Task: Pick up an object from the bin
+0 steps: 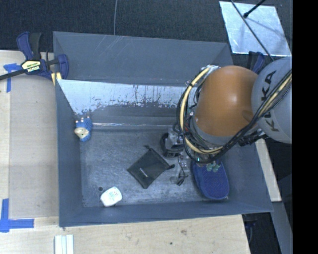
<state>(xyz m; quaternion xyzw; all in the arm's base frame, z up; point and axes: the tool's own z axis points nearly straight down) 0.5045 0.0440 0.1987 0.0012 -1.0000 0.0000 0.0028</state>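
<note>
Down near the right end of the grey metal bin [69, 163], the gripper [180, 168] sits under the arm's orange cover [223, 101], between a flat black square pad [148, 168] and a dark blue oval object [212, 182]. Whether it is open or holds anything cannot be told. The floor is scuffed and speckled, and the back wall is streaked. A small white lump [111, 196] lies front left. Dark flooring [99, 15] lies beyond the bin.
</note>
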